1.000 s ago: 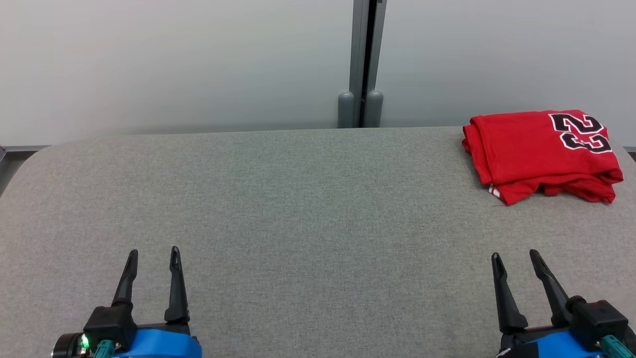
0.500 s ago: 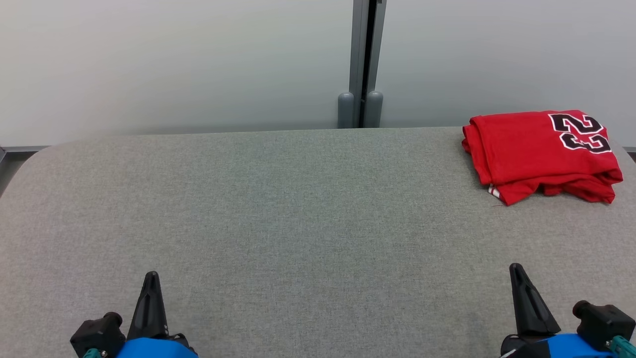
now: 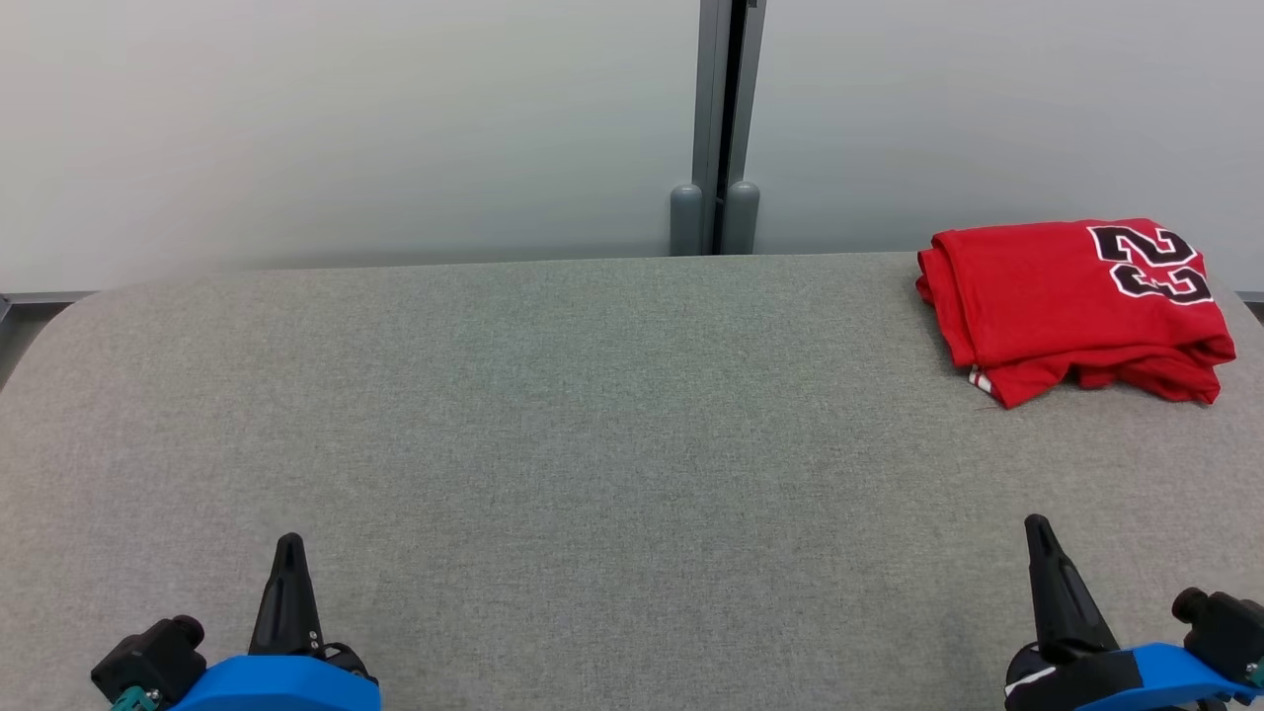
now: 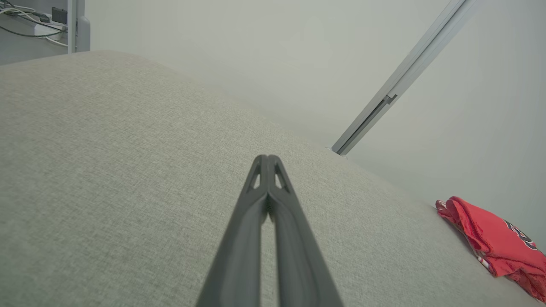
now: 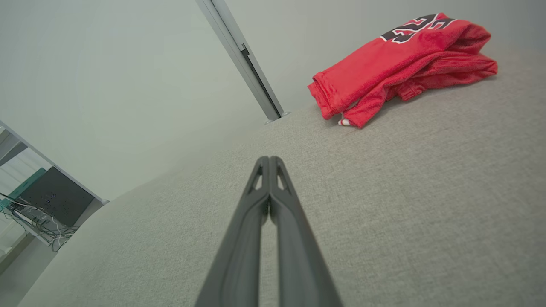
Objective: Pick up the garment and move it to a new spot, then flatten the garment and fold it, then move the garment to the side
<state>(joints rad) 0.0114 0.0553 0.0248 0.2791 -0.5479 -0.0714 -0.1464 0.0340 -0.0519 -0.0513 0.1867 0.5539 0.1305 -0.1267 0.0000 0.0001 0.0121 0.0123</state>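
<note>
The garment (image 3: 1071,306), a red jersey with a black number edged in white, is seen at the upper right of the head view. It lies in a loose, roughly folded heap on the grey cloth-covered table (image 3: 592,444), close to the far edge. It is judged to be light, soft and limp, so no shape can be expected to be kept once it is lifted; sagging and sliding of the layers should be allowed for, and some drag from the cloth surface is likely. A hold is best taken where the cloth is bunched: the thick rolled fold along the heap's left side, or the lower left corner where several hems are stacked. A pinch through all the layers would be wanted there. The left gripper (image 3: 288,543) is seen at the lower left of the head view and the right gripper (image 3: 1035,525) at the lower right. Each has its fingers pressed fully together with nothing held between them. Both are placed over bare table, well apart from the garment; neither is in contact with the surface.
</note>
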